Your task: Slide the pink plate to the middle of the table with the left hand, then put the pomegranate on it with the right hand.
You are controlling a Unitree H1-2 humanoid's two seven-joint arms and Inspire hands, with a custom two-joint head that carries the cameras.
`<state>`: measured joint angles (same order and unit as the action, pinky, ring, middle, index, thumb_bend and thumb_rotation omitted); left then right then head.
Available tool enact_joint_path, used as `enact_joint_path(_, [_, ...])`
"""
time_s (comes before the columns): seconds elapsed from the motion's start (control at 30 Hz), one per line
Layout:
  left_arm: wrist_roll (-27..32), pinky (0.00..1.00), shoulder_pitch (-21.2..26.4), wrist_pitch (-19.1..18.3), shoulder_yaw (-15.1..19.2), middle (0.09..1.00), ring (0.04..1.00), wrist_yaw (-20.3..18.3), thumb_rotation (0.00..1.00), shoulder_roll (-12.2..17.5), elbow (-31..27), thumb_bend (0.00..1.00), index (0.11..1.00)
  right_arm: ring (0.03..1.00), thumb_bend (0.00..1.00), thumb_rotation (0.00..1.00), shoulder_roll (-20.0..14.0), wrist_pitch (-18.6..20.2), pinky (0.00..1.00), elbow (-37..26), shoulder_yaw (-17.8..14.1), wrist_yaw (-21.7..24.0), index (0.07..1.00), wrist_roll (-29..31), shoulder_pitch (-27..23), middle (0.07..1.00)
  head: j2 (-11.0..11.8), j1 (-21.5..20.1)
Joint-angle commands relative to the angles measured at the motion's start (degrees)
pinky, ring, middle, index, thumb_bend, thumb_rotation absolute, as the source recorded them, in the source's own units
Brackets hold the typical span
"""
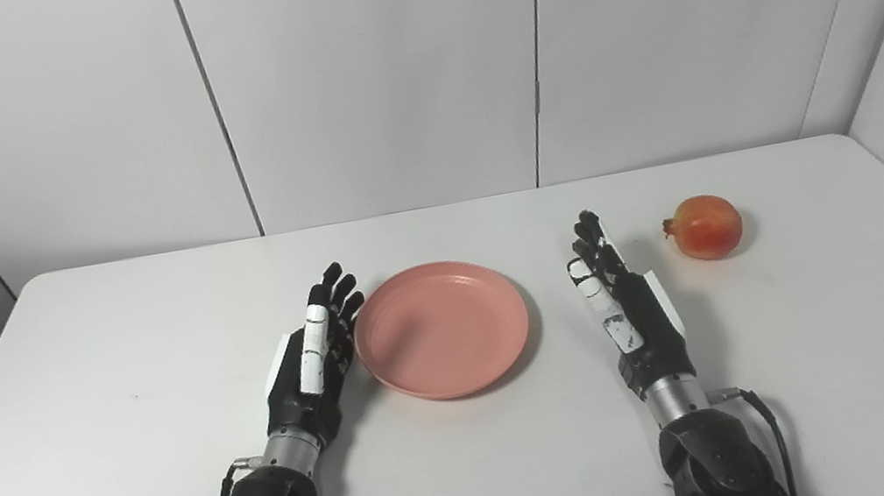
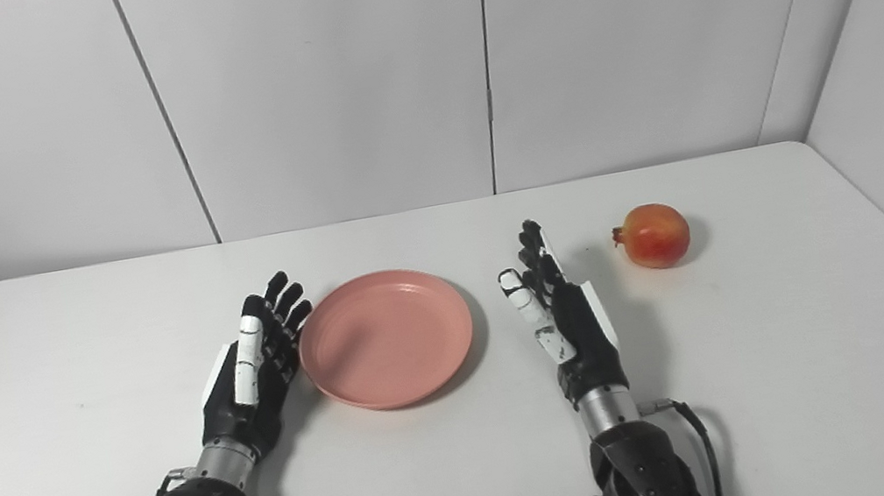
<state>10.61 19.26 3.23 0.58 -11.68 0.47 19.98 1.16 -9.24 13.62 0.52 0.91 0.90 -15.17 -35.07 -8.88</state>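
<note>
Left eye view shows a pink plate near the middle of the white table. Just beside its left rim is the left hand, fingers straight and holding nothing. On the other side, the right hand is flat and empty too. Farther right, the pomegranate sits alone.

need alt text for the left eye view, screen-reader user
An empty pink plate sits near the middle of a white table, with the robot's open left hand beside its left rim and the open right hand apart on its right. A pomegranate lies farther right, untouched.
</note>
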Motion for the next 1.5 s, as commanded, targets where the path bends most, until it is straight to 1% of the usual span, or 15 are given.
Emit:
enact_joint_path(0.0, [-0.42,0.98,1.72,2.80,0.05,0.994,0.984,0.32,0.98,-0.52,0.40,0.65,0.986,1.000,0.72,0.84,-0.19,-0.76,1.00,-1.04,0.06,-0.03,1.000,-0.29,-1.23,1.000,0.09,0.03])
enact_joint_path(0.13, [-1.18,1.00,2.56,3.65,0.11,1.000,1.000,0.93,1.00,-0.54,1.73,0.63,1.000,1.000,0.73,0.85,-0.39,-0.71,1.00,-1.31,0.15,-0.07,1.000,-0.75,-1.08,1.000,0.07,0.15])
enact_joint_path(0.3, [-3.39,0.99,4.18,5.40,-0.05,1.000,1.000,3.13,1.00,-0.52,4.57,0.63,1.000,1.000,0.71,0.83,-0.41,-1.20,1.00,-1.46,0.06,0.31,1.000,-0.17,-0.97,0.997,0.07,-0.13])
enact_joint_path(0.47, [-4.98,1.00,5.29,6.28,0.08,1.000,1.000,5.13,1.00,-0.70,6.55,0.64,1.000,0.997,0.73,0.84,-0.68,-1.47,1.00,-1.45,0.15,0.24,1.000,-0.48,-0.83,0.992,-0.10,-0.08])
enact_joint_path(0.57, [-6.21,1.00,5.94,8.07,0.16,1.000,1.000,6.71,1.00,-0.81,8.41,0.64,1.000,0.998,0.72,0.82,-0.74,-1.92,1.00,-1.44,0.20,0.24,1.000,-0.51,-0.76,0.992,-0.12,-0.07])
enact_joint_path(0.73, [-7.16,1.00,6.58,9.52,0.66,1.000,1.000,8.97,1.00,-1.23,10.39,0.64,1.000,0.999,0.71,0.84,-1.38,-2.55,1.00,-1.22,0.49,0.68,1.000,-0.71,-0.85,0.998,-0.33,-0.05])
enact_joint_path(0.83, [-6.63,1.00,6.58,8.23,1.06,1.000,1.000,9.23,1.00,-1.54,10.31,0.65,1.000,1.000,0.70,0.85,-2.20,-2.59,1.00,-1.48,0.57,1.61,1.000,-0.22,-1.15,1.000,-0.47,-0.36])
enact_joint_path(0.97, [-4.05,1.00,6.35,5.40,1.86,1.000,1.000,8.06,1.00,-2.23,9.22,0.65,1.000,1.000,0.72,0.84,-3.24,-3.85,1.00,-1.42,-0.34,1.27,1.000,-0.19,-2.16,1.000,-0.66,-0.46])
enact_joint_path(1.07, [-3.08,1.00,6.21,4.67,2.11,1.000,1.000,7.86,1.00,-2.64,8.78,0.64,1.000,1.000,0.74,0.83,-3.83,-3.59,1.00,-2.14,-1.43,0.62,1.000,0.17,-2.79,1.000,-0.66,-0.41])
enact_joint_path(1.17, [-2.37,1.00,6.07,4.14,2.22,1.000,1.000,7.66,1.00,-2.92,8.47,0.64,1.000,1.000,0.73,0.84,-4.67,-3.00,1.00,-2.88,-2.46,0.08,1.000,0.00,-3.37,1.000,-0.65,-0.54])
enact_joint_path(1.23, [-1.27,1.00,6.00,3.50,2.57,1.000,1.000,7.35,1.00,-3.18,8.17,0.64,1.000,1.000,0.72,0.84,-5.45,-3.28,1.00,-3.05,-3.22,-0.29,1.000,-0.02,-3.95,1.000,-0.67,-0.64])
enact_joint_path(1.3, [-0.04,1.00,6.03,2.87,3.06,1.000,1.000,7.01,1.00,-3.45,7.93,0.64,1.000,1.000,0.70,0.81,-5.86,-3.44,1.00,-3.27,-4.28,-0.96,1.000,0.29,-4.44,1.000,-0.60,-0.68])
enact_joint_path(1.4, [1.51,1.00,6.06,2.54,3.70,1.000,1.000,6.36,1.00,-3.71,7.86,0.65,1.000,1.000,0.71,0.81,-6.88,-3.92,1.00,-2.94,-5.77,-2.31,1.000,-0.55,-5.37,0.999,-0.46,-0.70])
enact_joint_path(1.47, [2.30,1.00,6.04,2.11,4.08,1.000,1.000,6.06,1.00,-3.89,7.65,0.65,1.000,1.000,0.72,0.83,-7.72,-4.00,1.00,-2.96,-6.28,-2.78,1.000,-1.16,-5.76,1.000,-0.40,-0.74])
